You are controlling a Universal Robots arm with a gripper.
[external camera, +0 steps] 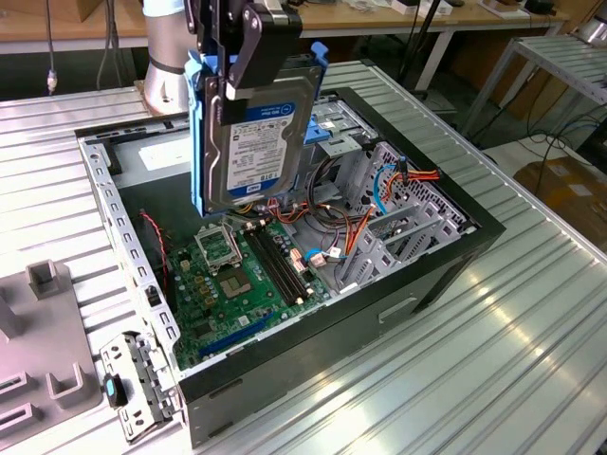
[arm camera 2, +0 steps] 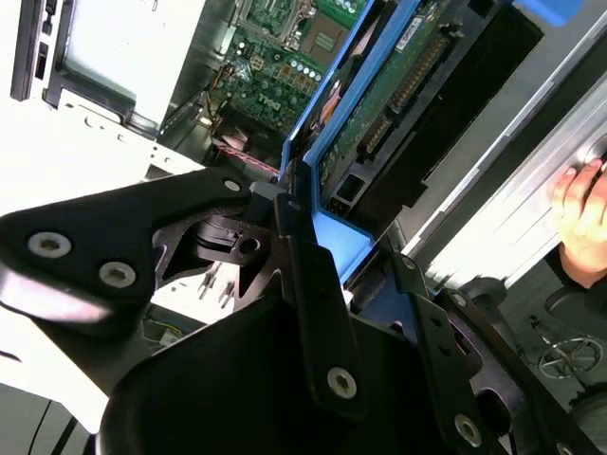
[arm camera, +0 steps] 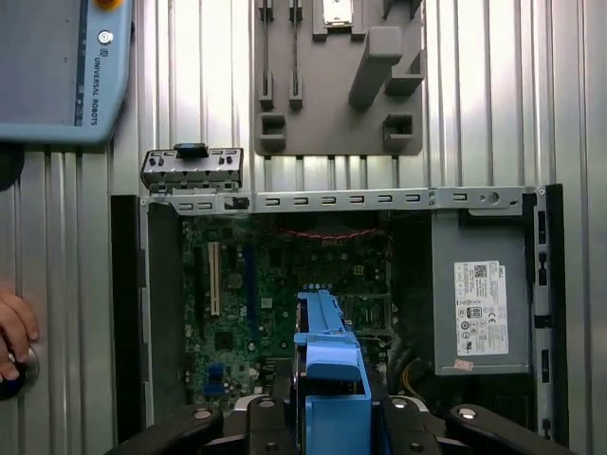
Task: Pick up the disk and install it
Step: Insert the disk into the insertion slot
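Silver, blue-framed disk (external camera: 258, 142) pinched at its top edge by gripper (external camera: 239, 59), upper centre of exterior view. Hangs on edge, long axis near vertical, above open computer case (external camera: 446, 261); drive cage (external camera: 379, 180) lower right, just beside.

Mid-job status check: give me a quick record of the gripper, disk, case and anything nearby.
gripper: jaws shut on the disk
disk: held on edge, label visible, over the motherboard; not installed
case: open, lying on the slatted table
nearby: a person's hand at the table, beside the case
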